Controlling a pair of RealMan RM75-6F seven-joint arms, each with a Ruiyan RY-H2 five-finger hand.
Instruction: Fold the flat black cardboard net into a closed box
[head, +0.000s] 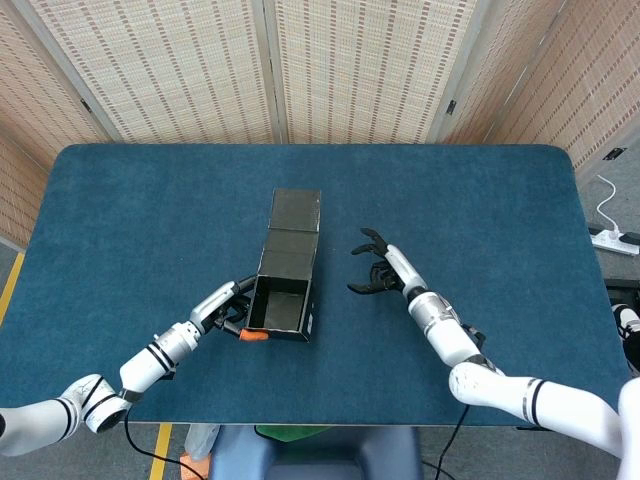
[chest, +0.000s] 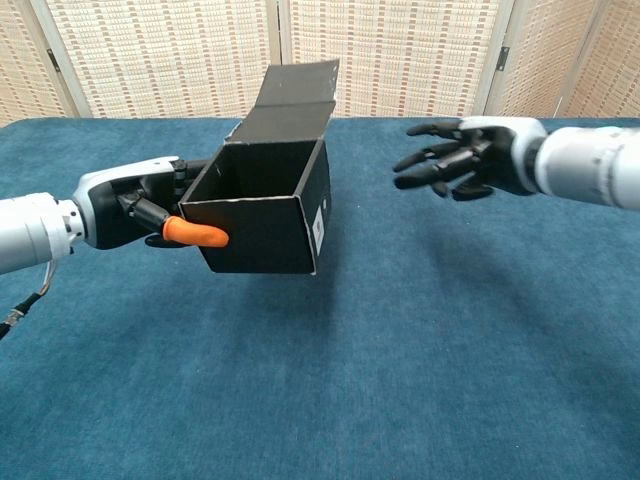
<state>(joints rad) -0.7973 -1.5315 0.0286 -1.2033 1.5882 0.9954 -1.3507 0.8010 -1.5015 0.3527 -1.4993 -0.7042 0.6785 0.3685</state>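
Observation:
The black cardboard box (chest: 262, 205) is folded up with its top open and its lid flap (chest: 298, 82) stretched out at the back. My left hand (chest: 140, 204) grips the box's left wall, an orange-tipped finger laid across the front face, and holds it lifted off the table. In the head view the box (head: 281, 290) lies mid-table with the left hand (head: 230, 306) at its near left corner. My right hand (chest: 462, 165) hovers to the right of the box with fingers spread and nothing in it; it also shows in the head view (head: 380, 270).
The blue cloth-covered table (head: 480, 200) spreads wide on all sides of the box. Woven screens (head: 340, 60) stand behind the far edge. A white power strip (head: 615, 240) lies on the floor off the right edge.

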